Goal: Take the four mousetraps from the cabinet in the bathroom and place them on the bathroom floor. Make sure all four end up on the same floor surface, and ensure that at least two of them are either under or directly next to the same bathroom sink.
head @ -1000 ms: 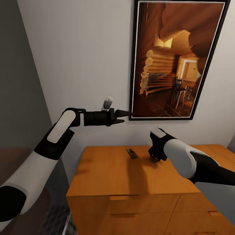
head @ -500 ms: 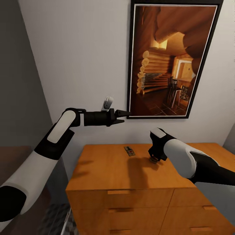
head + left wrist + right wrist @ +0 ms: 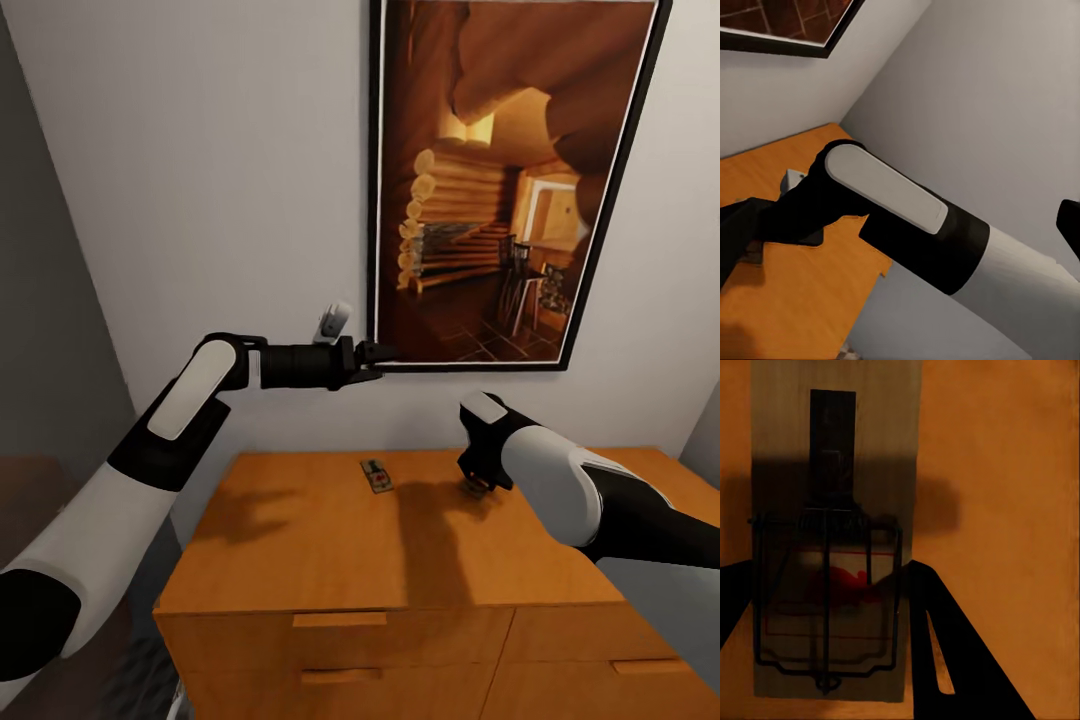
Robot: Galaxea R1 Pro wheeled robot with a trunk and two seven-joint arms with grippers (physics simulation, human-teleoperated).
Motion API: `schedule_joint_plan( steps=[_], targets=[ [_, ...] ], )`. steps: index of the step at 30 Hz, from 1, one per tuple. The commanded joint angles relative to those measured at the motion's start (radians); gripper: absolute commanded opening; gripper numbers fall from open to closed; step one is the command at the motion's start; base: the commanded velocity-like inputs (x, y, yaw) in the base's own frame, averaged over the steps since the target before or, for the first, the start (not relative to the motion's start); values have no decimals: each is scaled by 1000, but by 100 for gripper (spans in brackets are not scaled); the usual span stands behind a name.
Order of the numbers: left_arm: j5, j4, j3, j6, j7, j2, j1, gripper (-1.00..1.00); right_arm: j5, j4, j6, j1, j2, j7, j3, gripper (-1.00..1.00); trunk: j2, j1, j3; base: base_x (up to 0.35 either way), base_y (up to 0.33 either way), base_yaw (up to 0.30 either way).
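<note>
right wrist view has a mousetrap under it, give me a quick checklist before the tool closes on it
1. Mousetrap lies flat on the cabinet top: ok.
2. It sits between the right tool fingers: ok.
3. Right tool open: ok.
4. Fingers low enough to grip: cannot tell.
5. Left tool held up away from the cabinet top: ok.
6. Second mousetrap lies apart from the right arm: ok.

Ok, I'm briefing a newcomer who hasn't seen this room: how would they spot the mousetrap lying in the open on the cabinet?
Find the tall framed log-cabin picture on the white wall; the orange-brown cabinet stands below it. Near the top's back edge, below the picture's left corner, lies the mousetrap: a small flat tan board with dark wire, left of the right gripper.
</note>
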Motion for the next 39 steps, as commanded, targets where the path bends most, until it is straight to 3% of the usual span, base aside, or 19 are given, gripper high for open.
schedule_joint_plan(
  steps=[1, 6, 10, 16, 31, 39],
  targets=[
    [7, 0, -2, 1, 6, 1, -1, 100, 13, -2, 4, 0, 0, -1, -9, -100, -1, 0, -1, 95, -96, 0],
    [6, 5, -4, 0, 9, 0, -1, 100, 55, -2, 4, 0, -1, 15, -9, -100, -1, 0, -1, 50, -51, 0],
    [5, 16, -5, -1, 26, -1, -1, 100, 65, -3, 8, 0, -1, 19, -10, -100, -1, 0, -1, 15, -15, 0],
    [4, 28, -7, -1, 69, -6, -1, 100, 71, -4, 13, 0, -3, 18, -11, -100, -1, 0, -1, -13, -13, 0],
    [4, 32, -10, -1, 107, -23, -1, 100, 71, -4, 31, 0, -6, 28, -11, -100, -1, 0, -1, -227, -85, 0],
    [4, 32, -11, -1, 143, -32, -1, 100, 71, -5, 38, 0, -7, 48, -11, -100, -1, 0, -1, -70, -25, 0]
  ],
)
